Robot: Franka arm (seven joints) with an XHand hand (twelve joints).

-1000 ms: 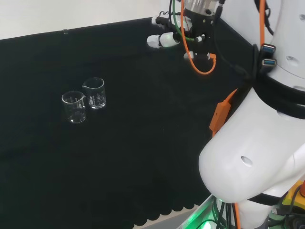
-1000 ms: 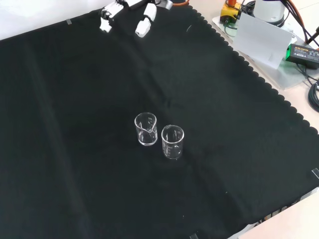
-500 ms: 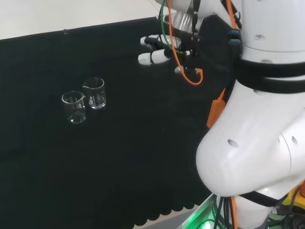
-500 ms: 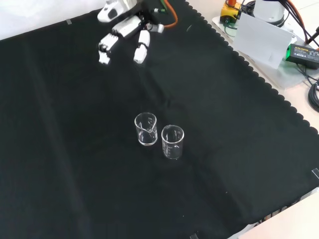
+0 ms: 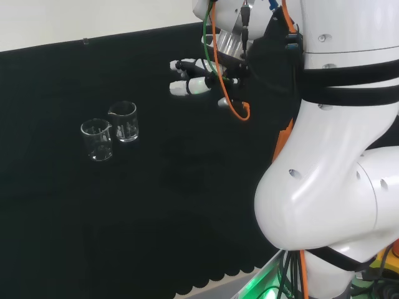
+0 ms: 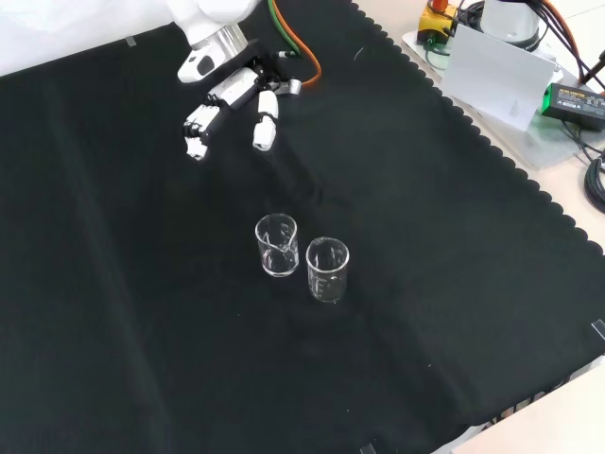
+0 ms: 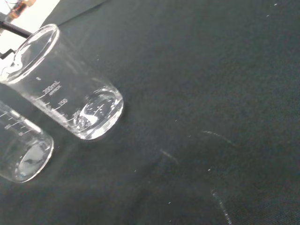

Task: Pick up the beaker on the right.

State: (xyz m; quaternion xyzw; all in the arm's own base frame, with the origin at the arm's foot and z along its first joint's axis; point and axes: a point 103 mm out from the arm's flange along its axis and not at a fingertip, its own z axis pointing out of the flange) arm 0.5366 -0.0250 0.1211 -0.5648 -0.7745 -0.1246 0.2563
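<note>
Two clear glass beakers stand upright side by side on the black cloth. In the head view one beaker [image 5: 96, 139] is at the left and the other beaker [image 5: 124, 121] is just right of it and a little farther off. In the front view they are a left beaker [image 6: 277, 245] and a right beaker [image 6: 327, 270]. The hand [image 6: 227, 102] hovers above the cloth, well short of them, with its fingers stretched out and nothing in it. In the head view the hand [image 5: 190, 78] is to the right of the beakers. The wrist view has both beakers [image 7: 70, 89] close, one partly cut off [image 7: 21, 150].
The cloth's scalloped edge [image 6: 492, 151] runs along the right in the front view. Beyond it lie a flat white panel [image 6: 496, 76] and a black power adapter [image 6: 572, 99]. An orange cable [image 6: 293, 66] loops beside the hand. The arm's white links [image 5: 336, 187] stand at the right of the head view.
The hand has come down from the cloth's far edge toward the beakers, leftward in the head view and downward in the front view. The beakers have not moved.
</note>
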